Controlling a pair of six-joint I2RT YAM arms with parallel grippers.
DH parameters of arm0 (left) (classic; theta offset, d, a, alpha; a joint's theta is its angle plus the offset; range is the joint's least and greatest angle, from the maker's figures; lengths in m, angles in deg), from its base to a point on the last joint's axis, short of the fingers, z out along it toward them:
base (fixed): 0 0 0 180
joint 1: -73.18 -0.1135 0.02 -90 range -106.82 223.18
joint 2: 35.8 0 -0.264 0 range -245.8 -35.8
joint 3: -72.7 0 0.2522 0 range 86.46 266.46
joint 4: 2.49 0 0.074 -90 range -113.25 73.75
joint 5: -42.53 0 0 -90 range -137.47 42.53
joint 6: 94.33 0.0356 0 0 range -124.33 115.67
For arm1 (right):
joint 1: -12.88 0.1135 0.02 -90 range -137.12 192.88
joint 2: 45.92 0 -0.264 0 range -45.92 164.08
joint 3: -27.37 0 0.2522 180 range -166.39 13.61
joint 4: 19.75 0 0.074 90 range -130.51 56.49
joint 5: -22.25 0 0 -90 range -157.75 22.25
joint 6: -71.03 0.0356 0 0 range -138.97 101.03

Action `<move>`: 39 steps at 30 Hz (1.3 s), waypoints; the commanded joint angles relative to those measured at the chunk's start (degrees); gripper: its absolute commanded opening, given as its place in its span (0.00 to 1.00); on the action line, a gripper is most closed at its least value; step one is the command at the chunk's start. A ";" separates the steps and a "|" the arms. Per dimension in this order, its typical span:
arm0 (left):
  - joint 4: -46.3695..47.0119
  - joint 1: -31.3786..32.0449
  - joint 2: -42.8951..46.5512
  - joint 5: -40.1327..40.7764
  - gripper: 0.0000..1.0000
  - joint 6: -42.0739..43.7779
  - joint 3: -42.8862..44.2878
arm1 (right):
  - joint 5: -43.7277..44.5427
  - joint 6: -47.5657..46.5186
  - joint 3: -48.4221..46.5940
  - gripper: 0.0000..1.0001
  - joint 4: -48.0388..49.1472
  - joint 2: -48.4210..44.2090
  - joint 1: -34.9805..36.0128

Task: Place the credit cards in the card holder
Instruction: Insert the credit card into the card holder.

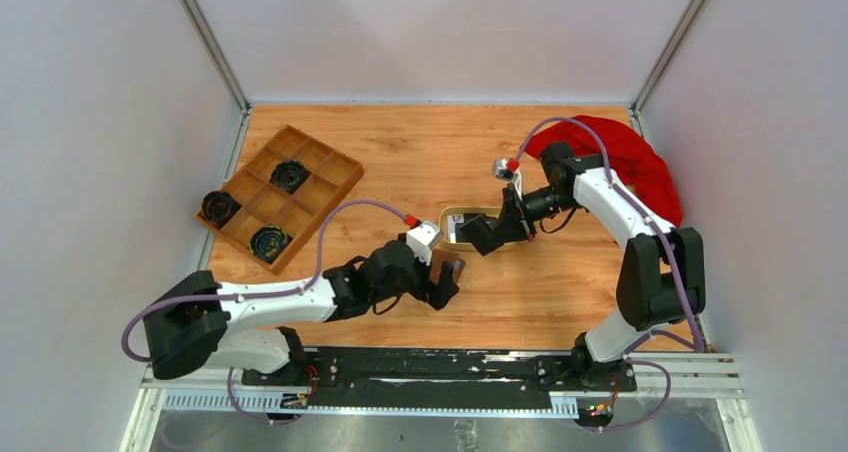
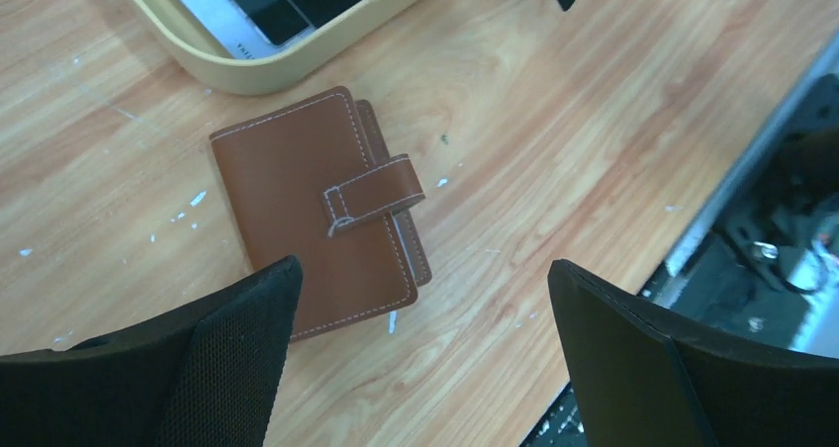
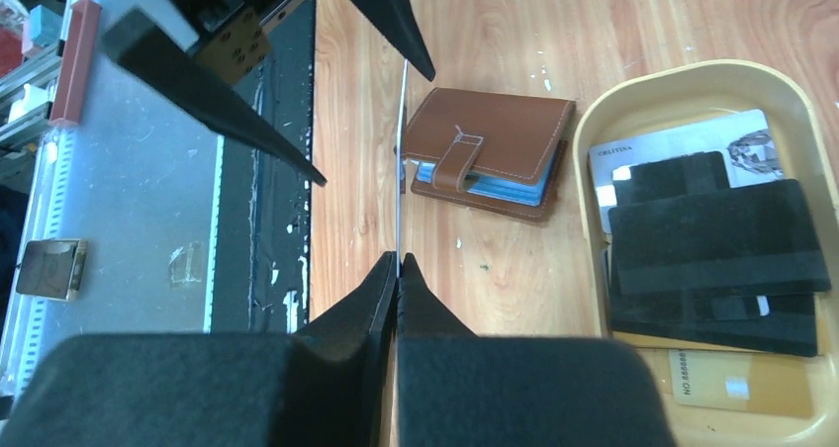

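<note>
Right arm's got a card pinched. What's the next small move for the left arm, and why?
Probably lower the open left gripper onto the strap to unfasten it: the card holder lies closed, strap across its front, so the card held edge-on in the right gripper has no pocket to enter.

One brown card holder (image 3: 490, 135) lies on the surface (image 1: 450, 152). One oval tan dish (image 3: 693, 76) holds one whitish card (image 3: 683, 142), one gold card (image 3: 737, 386) and several overlapping black cards (image 3: 717, 239), their number unclear. One edge-on card (image 3: 401, 170) stands outside it. Elsewhere are one wooden tray (image 1: 330, 162), three black round pieces (image 1: 289, 176) and one red cloth (image 1: 640, 162).
</note>
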 commanded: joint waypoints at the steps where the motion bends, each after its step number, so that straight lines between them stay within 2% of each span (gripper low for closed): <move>1: -10.56 4.15 -5.45 18.36 1.00 0.09 7.04 | 2.43 4.26 0.45 0.00 3.62 -1.08 0.56; 8: -22.83 8.56 -16.11 29.78 1.00 -1.04 17.70 | 2.50 4.77 0.36 0.00 3.96 -0.94 -0.08; 19: -21.06 9.71 -24.51 30.37 0.94 0.05 20.51 | 2.06 4.95 0.44 0.00 3.92 -0.97 -0.79; 22: -21.66 9.69 -24.37 30.93 0.77 -0.23 19.98 | 1.98 5.04 0.44 0.00 3.97 -1.26 -0.87; 26: -20.26 9.12 -19.70 29.19 0.70 -1.52 16.81 | 1.84 4.95 0.53 0.00 3.97 -1.40 -0.98; 31: -13.38 3.55 -12.10 18.64 0.55 -4.19 9.04 | 1.78 5.00 0.54 0.00 3.97 -1.38 -0.98; 39: -10.19 -4.02 -4.98 7.04 0.17 -1.83 2.05 | 0.90 4.10 1.06 0.00 3.87 -1.97 -0.90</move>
